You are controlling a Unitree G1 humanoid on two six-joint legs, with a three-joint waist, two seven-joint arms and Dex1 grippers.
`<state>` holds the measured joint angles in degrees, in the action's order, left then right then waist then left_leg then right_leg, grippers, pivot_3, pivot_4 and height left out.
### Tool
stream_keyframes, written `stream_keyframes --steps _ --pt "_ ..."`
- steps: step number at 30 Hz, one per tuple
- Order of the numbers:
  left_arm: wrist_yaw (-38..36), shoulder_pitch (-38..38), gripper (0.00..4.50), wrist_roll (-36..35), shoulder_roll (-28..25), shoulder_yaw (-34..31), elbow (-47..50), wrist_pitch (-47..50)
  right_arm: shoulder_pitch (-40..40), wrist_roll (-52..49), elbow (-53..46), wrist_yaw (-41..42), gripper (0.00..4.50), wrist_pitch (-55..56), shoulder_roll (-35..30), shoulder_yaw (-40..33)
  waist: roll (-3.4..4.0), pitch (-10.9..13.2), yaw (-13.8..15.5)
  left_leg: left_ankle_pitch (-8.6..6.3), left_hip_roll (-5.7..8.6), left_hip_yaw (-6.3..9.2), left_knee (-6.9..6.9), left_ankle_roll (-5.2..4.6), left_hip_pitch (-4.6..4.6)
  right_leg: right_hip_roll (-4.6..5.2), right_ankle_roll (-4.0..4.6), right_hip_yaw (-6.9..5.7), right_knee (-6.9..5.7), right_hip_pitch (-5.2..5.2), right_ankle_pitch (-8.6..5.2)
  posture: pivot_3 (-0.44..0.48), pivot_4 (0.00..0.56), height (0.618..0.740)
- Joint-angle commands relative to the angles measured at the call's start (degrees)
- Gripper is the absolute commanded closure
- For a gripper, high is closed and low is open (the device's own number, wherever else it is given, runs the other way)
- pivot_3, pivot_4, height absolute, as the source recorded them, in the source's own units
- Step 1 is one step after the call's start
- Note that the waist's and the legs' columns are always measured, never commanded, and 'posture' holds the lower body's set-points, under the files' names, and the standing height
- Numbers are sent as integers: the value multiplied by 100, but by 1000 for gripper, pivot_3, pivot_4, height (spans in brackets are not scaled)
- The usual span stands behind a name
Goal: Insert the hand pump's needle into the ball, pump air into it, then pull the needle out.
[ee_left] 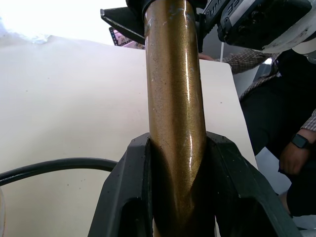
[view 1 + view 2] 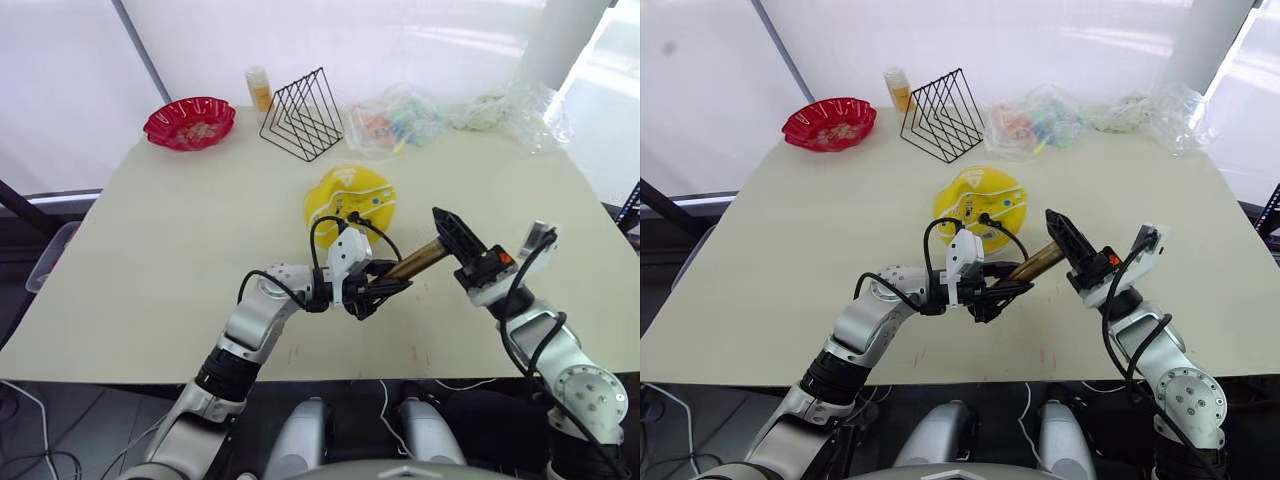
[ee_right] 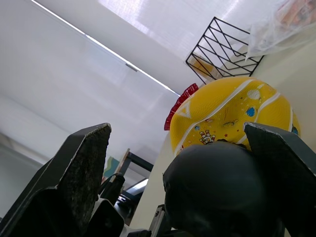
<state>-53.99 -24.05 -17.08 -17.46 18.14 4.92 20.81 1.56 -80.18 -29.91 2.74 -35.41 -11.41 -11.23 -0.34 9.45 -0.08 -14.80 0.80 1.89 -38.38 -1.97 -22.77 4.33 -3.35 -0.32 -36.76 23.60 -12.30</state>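
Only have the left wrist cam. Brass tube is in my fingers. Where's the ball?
Observer: The ball lies flattish on the table, just beyond the left gripper, which is clamped on the hand pump.
Operator: Is the right gripper on the handle?
Observer: The right gripper straddles the black knob with its fingers open. There is a gap beside the knob on one side.
Operator: Needle in?
Observer: The hose curves up to the ball's near side. The needle is too small to make out, so I can't tell.
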Motion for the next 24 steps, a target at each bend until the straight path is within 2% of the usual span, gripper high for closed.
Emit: stream_keyframes --steps 1,11,12,13,15,18,24 --pt "-25 -2 3530 -55 18 -44 133 -77 96 -49 -127 64 0 53 -47 47 0 0 -17 0 0 0 0 0 0 0 0 0 0 0 0 0 150 737" --pt "2 40 3530 2 -46 20 122 15 133 -30 -134 98 0 91 -64 59 0 0 -54 0 -1 1 0 0 0 -2 0 0 0 1 0 0 150 737" --pt "4 44 3530 9 -52 27 119 20 133 11 -141 124 404 101 -71 67 0 0 -54 0 -1 1 0 0 0 -2 0 0 0 1 0 0 150 737" --pt "5 46 3530 14 -57 33 117 24 133 42 -146 143 515 108 -77 72 0 0 -53 0 -1 1 0 0 0 -2 0 0 0 1 0 0 150 737" --pt "4 49 3530 19 -64 40 116 33 134 81 -151 156 1264 120 -74 77 0 0 -53 0 -1 1 0 0 0 -2 0 0 0 1 0 0 150 737" --pt "7 53 3530 7 -66 42 123 69 134 132 -152 171 2618 136 -69 95 0 0 -57 0 -1 0 1 0 0 -2 0 0 0 1 0 0 150 737" --pt "-14 59 3530 -19 -72 53 132 118 158 201 -127 181 2662 167 -69 107 0 0 -56 0 -1 0 1 0 0 -2 0 1 0 1 0 0 150 737"
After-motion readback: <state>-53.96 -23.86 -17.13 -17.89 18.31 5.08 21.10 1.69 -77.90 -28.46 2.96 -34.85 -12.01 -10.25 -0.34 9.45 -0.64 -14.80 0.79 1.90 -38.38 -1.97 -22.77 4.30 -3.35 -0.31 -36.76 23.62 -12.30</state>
